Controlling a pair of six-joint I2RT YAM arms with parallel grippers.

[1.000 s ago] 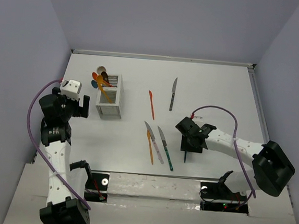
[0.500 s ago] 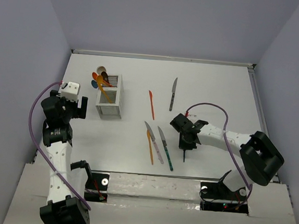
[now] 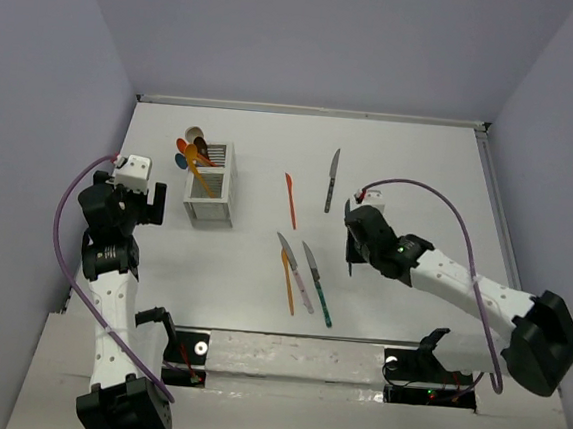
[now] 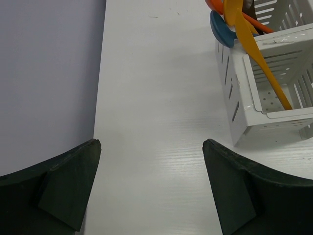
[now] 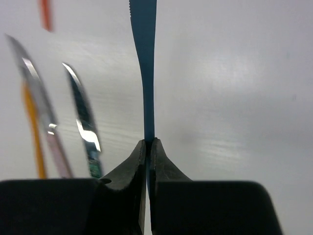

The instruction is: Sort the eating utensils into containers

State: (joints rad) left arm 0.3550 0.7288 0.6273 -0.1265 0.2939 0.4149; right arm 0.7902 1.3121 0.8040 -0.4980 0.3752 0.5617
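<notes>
Indoors, white table (image 3: 421, 166), knives (image 3: 332, 181), lilac walls (image 3: 312, 36)

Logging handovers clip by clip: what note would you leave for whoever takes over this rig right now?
Left gripper: open, empty, beside the white caddy.
Right gripper: shut on a blue knife.
Done: several spoons stand in the caddy.
Left: drop in the blue knife, then five from the table: orange knife, dark-handled knife, orange utensil, pink-handled knife, teal-handled knife.
</notes>
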